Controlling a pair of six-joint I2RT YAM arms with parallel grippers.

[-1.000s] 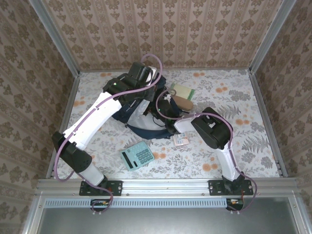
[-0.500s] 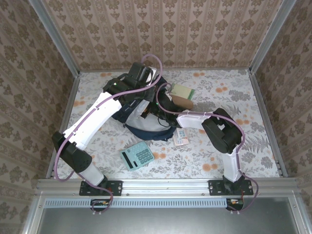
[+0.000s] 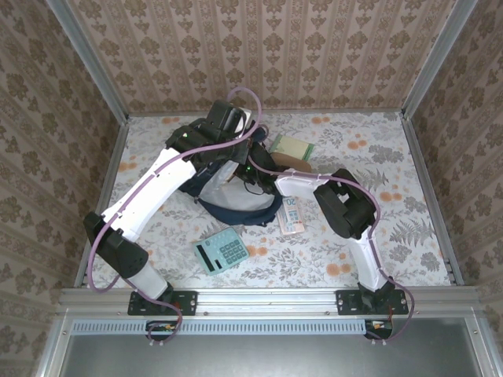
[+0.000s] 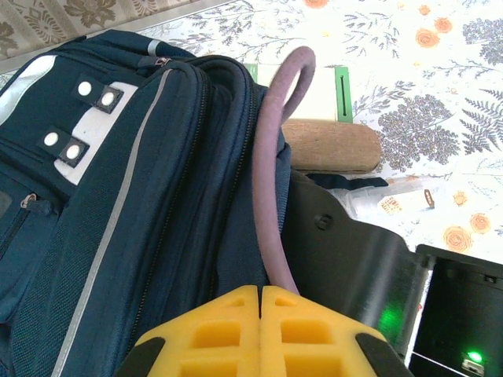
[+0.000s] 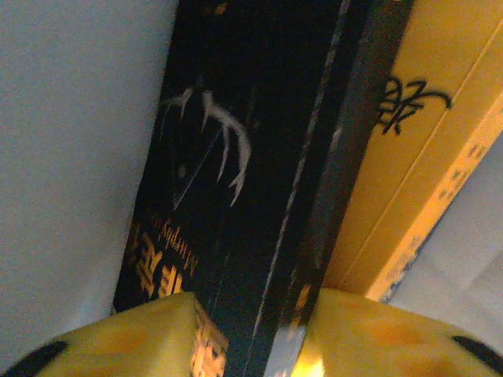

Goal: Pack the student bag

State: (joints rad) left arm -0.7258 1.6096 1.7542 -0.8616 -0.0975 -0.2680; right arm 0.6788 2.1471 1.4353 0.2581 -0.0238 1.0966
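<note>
The navy, white-striped student bag (image 3: pixel 236 210) lies slumped, its grey-lined mouth gaping open.

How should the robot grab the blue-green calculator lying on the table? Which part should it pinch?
From straight above, probably. The calculator lies flat on the table, keys up, so nothing can slip underneath it. Pinch across its narrow way, squeezing the two long edges near the middle. It sits a bit crooked, so turn the pinch to match.

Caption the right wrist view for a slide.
Close-up: the right gripper straddles a black book, with a yellow book to its right and a grey surface to its left.
</note>
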